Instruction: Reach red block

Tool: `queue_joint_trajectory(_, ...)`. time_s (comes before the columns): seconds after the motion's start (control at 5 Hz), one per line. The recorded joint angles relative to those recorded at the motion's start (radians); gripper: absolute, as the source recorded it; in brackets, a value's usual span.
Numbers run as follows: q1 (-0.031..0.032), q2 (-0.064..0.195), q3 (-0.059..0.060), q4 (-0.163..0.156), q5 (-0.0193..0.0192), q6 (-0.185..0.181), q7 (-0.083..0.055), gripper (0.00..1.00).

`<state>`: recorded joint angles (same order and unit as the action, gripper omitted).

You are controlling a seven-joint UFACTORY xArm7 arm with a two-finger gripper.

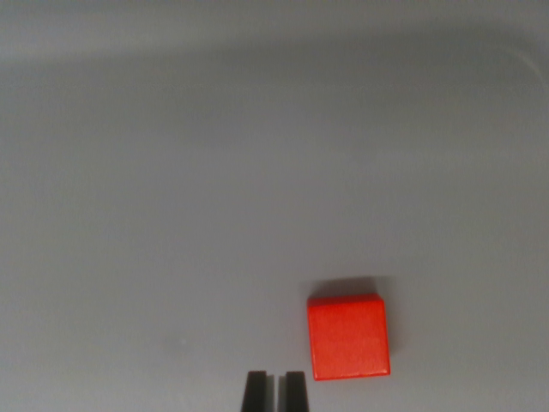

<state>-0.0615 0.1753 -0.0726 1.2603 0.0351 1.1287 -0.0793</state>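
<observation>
As seen from the wrist camera, the end effector (273, 390) enters at the bottom edge of the frame, its two dark fingertips (255, 391) standing close together with only a narrow slit between them and nothing held. The red block (348, 336) rests on the plain grey bench (214, 172), far below the fingertips and offset toward the wrist view's right; in the image a thin strip of bare bench separates its near left edge from the right fingertip, so the two are not touching. The block presents a roughly square top face (no long axis can be made out), turned very slightly against the frame, with a soft shadow along its far side. The governing relation is vertical: the block lies far below, to the right of the fingertip line and barely ahead of it. Reaching it would, by this view, call for a long descent and a short shift rightward rather than any real advance forward. The exact height above the bench cannot be judged here.
</observation>
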Motion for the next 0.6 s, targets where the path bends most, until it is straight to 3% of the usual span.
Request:
queue_joint_trajectory(0.2,0.0,0.0,0.0,0.0,0.0,0.0,0.0,0.0)
queue_joint_trajectory(0.4,-0.0033,0.013,-0.004,-0.032,-0.0013,-0.047,-0.004,0.0)
queue_joint_trajectory(0.6,-0.0033,0.013,-0.004,-0.032,-0.0013,-0.047,-0.004,0.0)
